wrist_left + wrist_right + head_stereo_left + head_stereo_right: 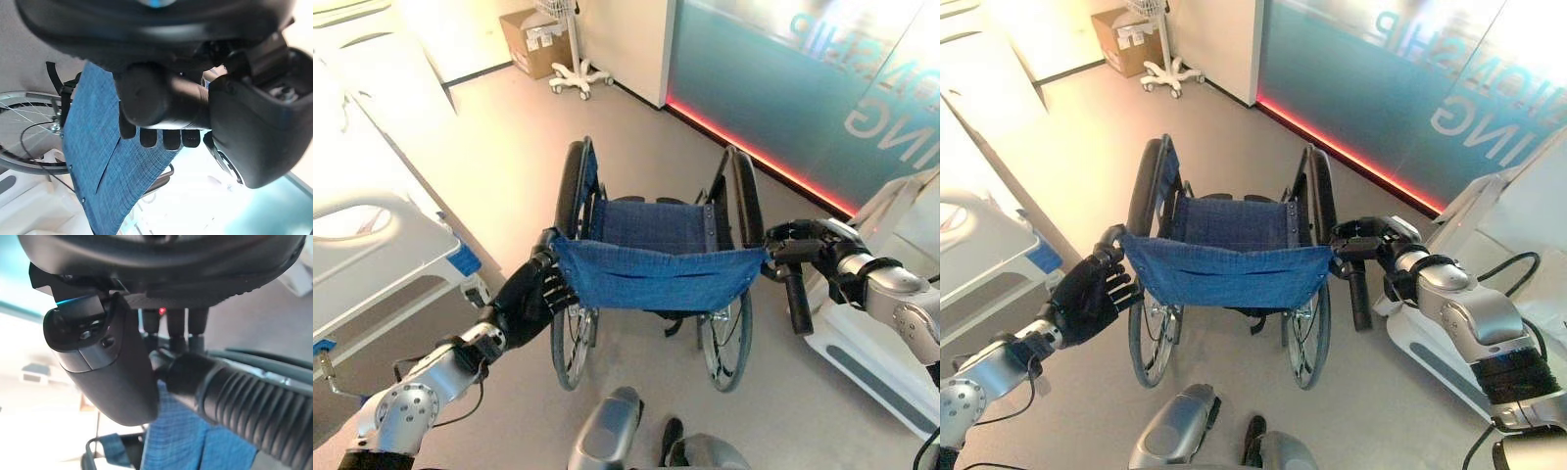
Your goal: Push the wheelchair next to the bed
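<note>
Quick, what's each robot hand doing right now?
Left hand: shut on the wheelchair's left push handle.
Right hand: shut just ahead of the right push handle.

wheelchair [656, 255] centre | left robot hand [536, 294] grips handle, right robot hand [803, 250] just ahead of handle | bed [372, 245] left

Blue-fabric wheelchair [656, 264] upright, unfolded, white bed [372, 235] well apart at left
</note>
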### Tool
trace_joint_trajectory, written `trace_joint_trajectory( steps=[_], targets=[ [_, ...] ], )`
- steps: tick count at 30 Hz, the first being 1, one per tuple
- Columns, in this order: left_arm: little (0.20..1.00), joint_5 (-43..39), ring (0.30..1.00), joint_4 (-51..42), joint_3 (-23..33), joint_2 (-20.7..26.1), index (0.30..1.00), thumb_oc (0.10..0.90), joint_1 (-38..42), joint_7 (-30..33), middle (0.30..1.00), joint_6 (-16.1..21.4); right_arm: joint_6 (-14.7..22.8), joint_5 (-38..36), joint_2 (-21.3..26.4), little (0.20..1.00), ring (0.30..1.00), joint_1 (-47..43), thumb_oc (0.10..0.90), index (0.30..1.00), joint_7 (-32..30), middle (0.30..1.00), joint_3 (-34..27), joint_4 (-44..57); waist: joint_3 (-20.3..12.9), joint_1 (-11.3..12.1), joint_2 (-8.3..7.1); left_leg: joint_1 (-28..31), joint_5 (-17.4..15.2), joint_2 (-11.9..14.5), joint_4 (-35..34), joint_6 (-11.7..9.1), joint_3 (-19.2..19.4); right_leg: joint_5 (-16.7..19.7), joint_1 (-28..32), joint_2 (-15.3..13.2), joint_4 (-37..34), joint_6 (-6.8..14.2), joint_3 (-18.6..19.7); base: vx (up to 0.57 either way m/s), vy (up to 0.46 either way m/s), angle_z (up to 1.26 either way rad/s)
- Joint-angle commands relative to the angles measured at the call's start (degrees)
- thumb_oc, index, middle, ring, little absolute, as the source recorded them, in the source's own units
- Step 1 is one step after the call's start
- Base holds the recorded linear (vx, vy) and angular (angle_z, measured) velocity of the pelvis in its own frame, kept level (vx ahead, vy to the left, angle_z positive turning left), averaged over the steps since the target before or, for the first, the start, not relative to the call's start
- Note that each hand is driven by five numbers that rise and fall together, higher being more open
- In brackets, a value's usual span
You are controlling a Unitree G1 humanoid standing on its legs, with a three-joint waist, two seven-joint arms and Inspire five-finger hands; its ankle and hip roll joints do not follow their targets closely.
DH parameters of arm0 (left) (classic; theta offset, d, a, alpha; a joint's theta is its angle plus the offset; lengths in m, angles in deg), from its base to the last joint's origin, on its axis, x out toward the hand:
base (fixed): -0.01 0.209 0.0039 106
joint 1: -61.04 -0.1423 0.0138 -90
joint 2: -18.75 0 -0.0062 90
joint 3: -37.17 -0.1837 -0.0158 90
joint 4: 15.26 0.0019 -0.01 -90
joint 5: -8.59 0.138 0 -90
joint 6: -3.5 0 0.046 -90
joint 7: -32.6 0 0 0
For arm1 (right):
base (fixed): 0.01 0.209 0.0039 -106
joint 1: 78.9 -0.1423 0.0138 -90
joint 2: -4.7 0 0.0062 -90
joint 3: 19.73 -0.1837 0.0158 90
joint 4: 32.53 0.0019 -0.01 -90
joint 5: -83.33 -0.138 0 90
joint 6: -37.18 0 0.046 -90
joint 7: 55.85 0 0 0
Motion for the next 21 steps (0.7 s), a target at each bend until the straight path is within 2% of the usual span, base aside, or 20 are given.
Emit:
trace_joint_trajectory(
  steps=[1, 2, 4, 5, 6, 7, 9, 10, 11, 12, 13, 15, 17, 20, 21],
  targets=[
    [0.300, -5.1, 0.300, -8.5, 7.8, 1.4, 0.300, 0.400, 8.8, -3.3, 0.300, 11.8, 5.5, -5.2, -2.6, 0.300, 0.300, -11.3, 0.400, 0.300, 3.5, 0.300, 5.8, 6.9, -7.8, -0.5, -0.37, 1.4, 11.3, 1.1, -15.8, -0.3, 5.2, 1.0, 6.3, 4.5, -3.9, 3.8, -8.3, 0.42, -0.067, 0.06],
    [0.300, -4.6, 0.300, -8.1, 7.3, 1.2, 0.300, 0.400, 8.7, -3.7, 0.300, 12.3, 5.9, -4.4, -3.6, 0.300, 0.300, -11.5, 0.400, 0.300, 3.7, 0.300, 6.5, 6.4, -8.1, -0.1, 0.42, 0.5, 13.1, 1.6, -21.1, -0.5, 8.3, -0.2, 7.8, 5.9, -3.6, 3.3, -9.0, 0.43, -0.065, 0.01],
    [0.300, -3.3, 0.300, -7.5, 5.7, 0.3, 0.300, 0.400, 9.3, -5.0, 0.300, 13.3, 6.8, -2.4, -4.9, 0.300, 0.300, -10.3, 0.400, 0.300, 4.3, 0.300, 7.1, 5.8, -8.3, 0.1, 0.81, 0.5, 14.4, 2.4, -25.6, -0.1, 14.3, -2.1, 10.3, 7.0, -3.5, 2.7, -10.4, 0.45, -0.041, -0.10],
    [0.300, -2.9, 0.300, -7.5, 4.9, 0.0, 0.300, 0.400, 9.6, -5.3, 0.300, 13.7, 7.3, -1.6, -5.2, 0.300, 0.300, -9.7, 0.400, 0.300, 4.6, 0.300, 7.2, 5.6, -8.5, -0.1, 0.49, 0.9, 13.7, 2.1, -26.2, -0.3, 16.3, -3.6, 11.5, 7.0, -3.3, 2.8, -10.9, 0.46, -0.035, -0.04],
    [0.300, -2.5, 0.300, -7.8, 4.3, -0.1, 0.300, 0.400, 10.1, -5.3, 0.300, 13.9, 7.4, -0.8, -5.5, 0.300, 0.300, -9.0, 0.400, 0.300, 5.2, 0.300, 7.0, 5.5, -8.8, -0.2, 0.08, 1.1, 12.5, 2.1, -25.6, 0.3, 18.8, -4.7, 12.3, 7.0, -2.9, 2.6, -11.9, 0.54, -0.032, 0.05],
    [0.300, -1.9, 0.300, -8.3, 4.0, 0.2, 0.300, 0.400, 11.2, -4.6, 0.300, 13.7, 8.2, 0.3, -6.1, 0.300, 0.300, -8.3, 0.400, 0.300, 6.2, 0.300, 6.8, 4.5, -9.7, 0.0, -1.03, 2.0, 7.8, 1.3, -25.3, 2.6, 20.0, -6.3, 12.7, 6.3, -1.2, 3.3, -12.9, 0.48, -0.028, 0.12],
    [0.300, -2.0, 0.300, -8.0, 4.0, 0.7, 0.300, 0.400, 12.1, -3.9, 0.300, 13.7, 9.2, 0.9, -7.0, 0.300, 0.300, -8.1, 0.400, 0.300, 7.9, 0.300, 6.7, 3.0, -10.8, 0.7, -2.19, 2.7, 5.5, -0.3, -25.5, 4.1, 18.2, -6.2, 12.9, 5.9, 1.3, 4.6, -13.3, 0.37, -0.029, 0.17],
    [0.300, -2.1, 0.300, -7.9, 4.0, 0.8, 0.300, 0.400, 12.2, -3.8, 0.300, 13.8, 9.3, 1.1, -7.1, 0.300, 0.300, -8.1, 0.400, 0.300, 8.3, 0.300, 6.6, 2.9, -10.8, 0.9, -1.94, 2.4, 6.5, 0.4, -25.6, 4.5, 18.9, -5.4, 12.5, 6.3, 1.3, 4.2, -13.8, 0.47, -0.039, -0.10],
    [0.300, -1.8, 0.300, -7.8, 4.8, 1.2, 0.300, 0.400, 13.0, -2.4, 0.300, 13.3, 10.1, 1.4, -7.4, 0.300, 0.300, -8.2, 0.400, 0.300, 10.1, 0.300, 6.7, 1.9, -11.5, 1.8, -3.68, 3.1, 2.9, -1.8, -23.4, 6.1, 17.3, -3.7, 13.4, 5.1, 5.7, 6.4, -13.8, 0.41, -0.051, -0.25],
    [0.300, -1.5, 0.300, -7.4, 5.6, 1.5, 0.300, 0.400, 13.1, -2.5, 0.300, 12.8, 10.5, 1.5, -7.5, 0.300, 0.300, -8.2, 0.400, 0.300, 10.7, 0.300, 6.6, 1.4, -11.9, 2.4, -4.31, 3.5, 3.7, -2.0, -24.3, 7.1, 17.4, 0.7, 12.4, 5.0, 8.6, 8.2, -14.3, 0.60, -0.029, -0.30],
    [0.300, -1.5, 0.300, -7.0, 6.3, 2.1, 0.300, 0.400, 12.8, -2.8, 0.300, 12.5, 10.9, 1.4, -7.4, 0.300, 0.300, -8.0, 0.400, 0.300, 11.0, 0.300, 6.6, 1.4, -12.2, 2.9, -4.99, 4.3, 3.5, -2.7, -25.2, 8.0, 16.9, 6.0, 11.4, 5.0, 15.3, 11.4, -14.2, 0.38, -0.031, -0.24],
    [0.300, -1.8, 0.300, -6.4, 7.5, 3.2, 0.300, 0.400, 12.5, -3.6, 0.300, 12.1, 11.8, 0.8, -6.9, 0.300, 0.300, -7.4, 0.400, 0.300, 10.9, 0.300, 6.5, 2.1, -12.3, 3.3, -5.96, 4.9, 3.3, -4.1, -25.2, 8.8, 14.7, 14.1, 8.7, 6.7, 23.1, 15.9, -11.8, 0.32, -0.054, -0.13],
    [0.300, -2.5, 0.300, -5.7, 8.3, 4.1, 0.300, 0.400, 11.8, -4.6, 0.300, 12.6, 12.2, -0.2, -6.0, 0.300, 0.300, -6.9, 0.400, 0.300, 10.0, 0.300, 6.4, 3.5, -12.3, 2.7, -5.95, 5.4, 3.3, -4.2, -24.8, 8.9, 12.3, 19.8, 4.4, 8.9, 28.2, 17.3, -7.7, 0.26, -0.122, 0.11],
    [0.300, -3.4, 0.300, -4.7, 8.9, 5.2, 0.300, 0.400, 11.8, -6.0, 0.300, 12.9, 11.9, -0.1, -5.7, 0.300, 0.300, -5.8, 0.400, 0.300, 9.7, 0.300, 5.3, 5.1, -12.3, 1.9, -5.18, 5.2, 3.1, -4.4, -23.4, 8.5, 9.8, 15.8, 2.6, 5.3, 26.0, 15.7, -6.7, 0.31, -0.069, 0.22],
    [0.300, -4.3, 0.300, -4.4, 9.1, 6.2, 0.300, 0.400, 11.7, -6.9, 0.300, 13.2, 11.3, -0.1, -5.0, 0.300, 0.300, -5.3, 0.400, 0.300, 9.7, 0.300, 4.3, 5.8, -12.4, 1.5, -4.25, 4.7, 2.9, -4.2, -21.7, 8.0, 8.6, 12.4, 2.3, 2.7, 21.4, 13.9, -6.9, 0.29, -0.095, 0.17]
  ],
)
